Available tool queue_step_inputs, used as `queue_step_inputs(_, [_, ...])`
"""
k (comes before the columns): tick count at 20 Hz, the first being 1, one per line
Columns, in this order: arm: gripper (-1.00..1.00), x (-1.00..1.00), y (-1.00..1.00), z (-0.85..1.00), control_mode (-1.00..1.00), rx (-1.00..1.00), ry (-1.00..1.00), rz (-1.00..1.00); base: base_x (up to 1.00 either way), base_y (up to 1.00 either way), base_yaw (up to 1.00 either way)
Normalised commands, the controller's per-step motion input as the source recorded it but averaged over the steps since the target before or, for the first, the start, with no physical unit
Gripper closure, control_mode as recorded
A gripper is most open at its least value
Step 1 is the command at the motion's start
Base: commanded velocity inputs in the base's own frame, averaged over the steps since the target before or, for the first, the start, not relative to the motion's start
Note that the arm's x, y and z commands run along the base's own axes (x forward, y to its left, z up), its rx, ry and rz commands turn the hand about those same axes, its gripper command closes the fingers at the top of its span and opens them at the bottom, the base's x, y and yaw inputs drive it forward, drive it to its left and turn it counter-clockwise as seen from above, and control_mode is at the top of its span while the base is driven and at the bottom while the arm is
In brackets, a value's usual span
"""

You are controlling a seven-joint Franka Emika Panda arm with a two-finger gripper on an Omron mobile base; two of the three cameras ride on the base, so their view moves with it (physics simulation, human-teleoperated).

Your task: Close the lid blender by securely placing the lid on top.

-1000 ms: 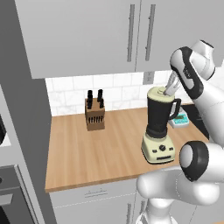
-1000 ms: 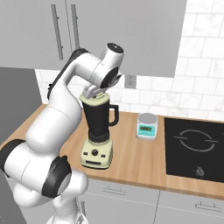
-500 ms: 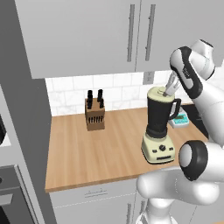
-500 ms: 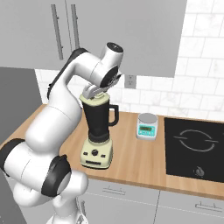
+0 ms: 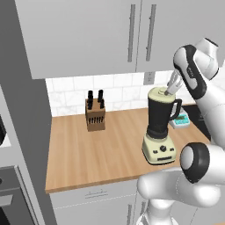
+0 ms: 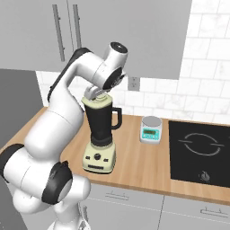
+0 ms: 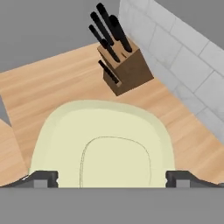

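Now we have the lid [image 7: 105, 144] resting on the mouth of the blender [image 5: 160, 127], and our gripper [image 7: 112, 178] sits spread wide just above it, fingertips at nine and three o'clock of the knob, pinching nothing. To finish well, we judge a straight lift away is best, avoiding any nudge that unseats the lid.

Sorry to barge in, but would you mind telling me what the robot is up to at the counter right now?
The white arm is putting the lid on the blender, which stands on the wooden counter. The cream lid sits on top of the dark jar, and the gripper is right above it with its fingers spread wide to either side of the raised centre knob, so it looks released rather than held. A knife block stands further along by the wall.
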Motion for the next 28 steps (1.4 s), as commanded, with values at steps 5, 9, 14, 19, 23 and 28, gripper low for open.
queue_step_inputs(5, [-1.00, -0.37, -0.10, 0.12, -1.00, 0.10, -0.15, 0.00, 0.00, 0.00, 0.00])
queue_step_inputs(9, [-1.00, -1.00, -0.87, -0.24, -1.00, 0.12, -0.19, 0.00, 0.00, 0.00, 0.00])
queue_step_inputs(14, [-1.00, -1.00, -1.00, -0.92, -1.00, 0.04, -0.18, 0.00, 0.00, 0.00, 0.00])
queue_step_inputs(19, [-1.00, -1.00, -0.96, -1.00, -1.00, -0.08, -0.04, 0.00, 0.00, 0.00, 0.00])
queue_step_inputs(23, [-1.00, -1.00, -0.53, -0.71, -1.00, -0.06, -0.27, 0.00, 0.00, 0.00, 0.00])
queue_step_inputs(28, [-1.00, -1.00, 0.02, 0.60, -1.00, -0.01, -0.63, 0.02, 0.00, 0.00, 0.00])
